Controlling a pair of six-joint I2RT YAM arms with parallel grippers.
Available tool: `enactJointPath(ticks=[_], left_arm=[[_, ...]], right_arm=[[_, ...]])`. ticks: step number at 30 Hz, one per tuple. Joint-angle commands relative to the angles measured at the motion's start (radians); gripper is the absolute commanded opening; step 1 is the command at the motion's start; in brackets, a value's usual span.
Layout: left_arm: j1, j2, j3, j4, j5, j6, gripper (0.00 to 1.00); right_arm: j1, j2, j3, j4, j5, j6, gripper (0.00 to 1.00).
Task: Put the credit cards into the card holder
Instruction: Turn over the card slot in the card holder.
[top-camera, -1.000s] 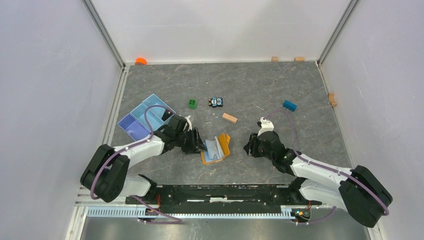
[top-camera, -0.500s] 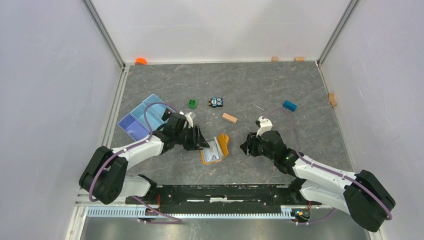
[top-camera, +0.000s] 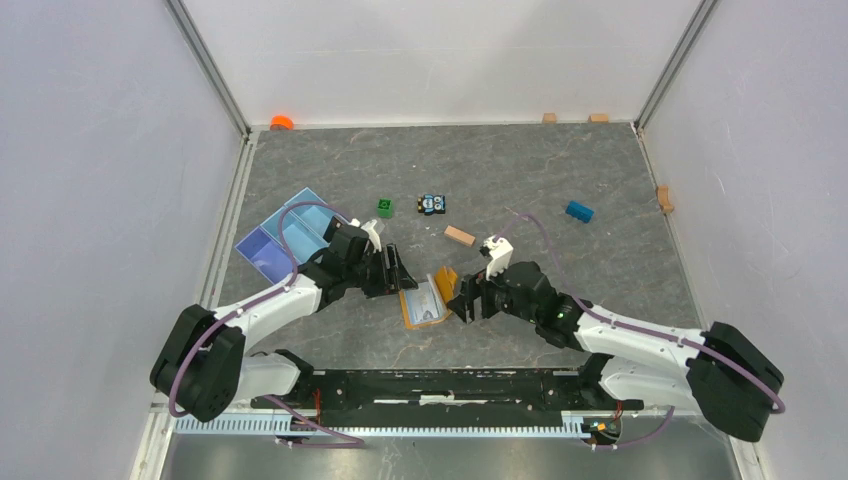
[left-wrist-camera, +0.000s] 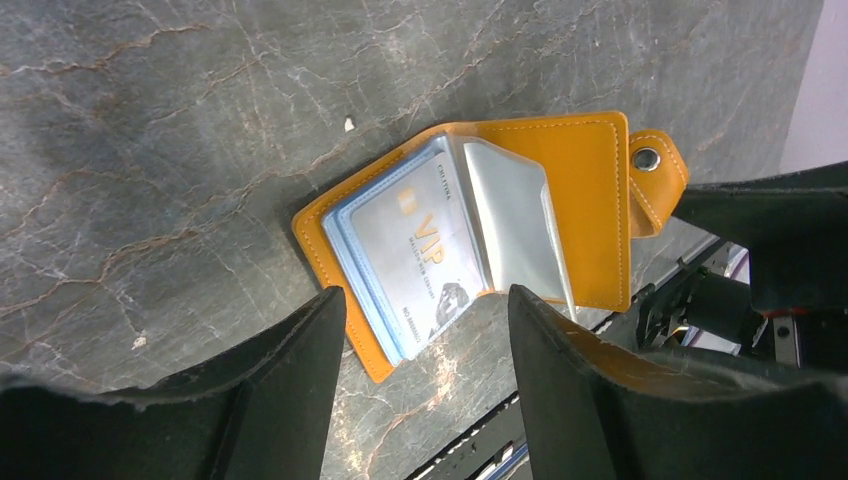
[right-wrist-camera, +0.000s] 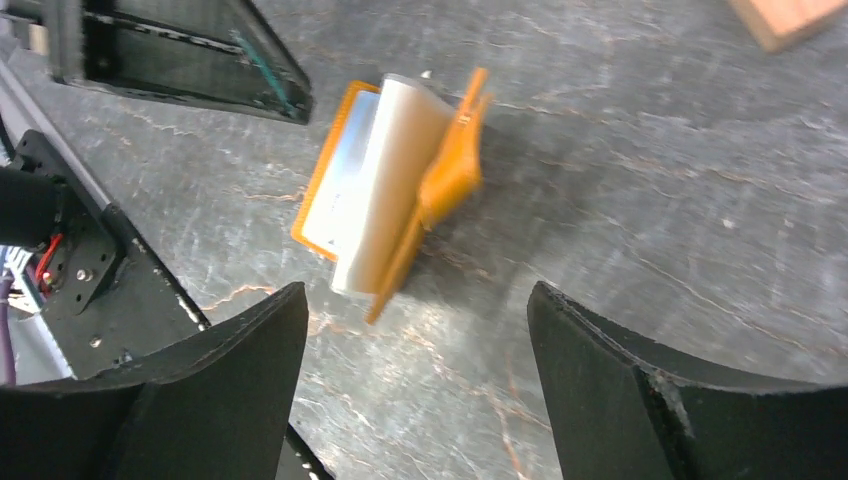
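Orange holder (top-camera: 432, 300) lies open on tabletop (top-camera: 540, 170), card (left-wrist-camera: 415, 260) tucked inside (clear flap (left-wrist-camera: 510, 220) sticks up). Just left of holder: left pincer (top-camera: 402, 278), jaws apart, empty. Just right of holder: right pincer (top-camera: 462, 300), jaws wide, empty, maybe ready to fold holder shut.

Dark grey marbled surface (top-camera: 560, 160). Centre-front: orange card holder (top-camera: 432, 300) lying open, one flap tilted up. Left: light blue divided tray (top-camera: 258, 252). Mid: green block (top-camera: 385, 207) w/ toy car (top-camera: 432, 204) near it; wooden block (top-camera: 460, 236) btw car & holder. Right: blue block (top-camera: 578, 211). Far edge: orange object (top-camera: 282, 122) at left corner, two small wooden pieces (top-camera: 549, 117) twd right corner. Right edge: another wooden piece (top-camera: 664, 198).
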Motion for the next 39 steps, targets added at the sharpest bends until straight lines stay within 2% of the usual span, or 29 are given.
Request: enactJointPath(ticks=[1,10,14,18,23,30,32,35,37,39], left_arm=[[0.001,-0.016,-0.011,-0.008,-0.041,-0.012,0.68],[0.003,-0.033,-0.039,-0.007,-0.059,-0.021,0.71],[0.004,-0.042,-0.048,-0.005,-0.071,-0.024,0.71],[0.005,-0.052,-0.06,-0.002,-0.077,-0.028,0.72],[0.006,-0.058,-0.072,-0.005,-0.083,-0.027,0.72],[0.011,-0.078,-0.073,-0.018,-0.088,-0.027,0.73],[0.011,-0.08,-0.073,-0.019,-0.085,-0.022,0.74],[0.01,-0.068,-0.075,-0.007,-0.063,-0.021,0.75],[0.01,-0.057,-0.081,0.01,-0.04,-0.033,0.75],[0.011,-0.054,-0.095,0.042,-0.02,-0.05,0.76]], right_arm=[[0.069,0.081,0.091,0.046,0.06,-0.02,0.89],[0.204,0.272,0.279,-0.115,0.323,-0.024,0.94],[0.239,0.374,0.383,-0.221,0.433,-0.016,0.9],[0.253,0.44,0.444,-0.29,0.463,-0.015,0.82],[0.256,0.459,0.463,-0.34,0.512,-0.008,0.59],[0.251,0.427,0.416,-0.372,0.537,0.006,0.37],[0.235,0.409,0.385,-0.358,0.504,0.015,0.29],[0.173,0.372,0.292,-0.266,0.372,0.034,0.14],[0.122,0.351,0.225,-0.186,0.281,0.059,0.0],[0.078,0.334,0.165,-0.132,0.205,0.086,0.0]])
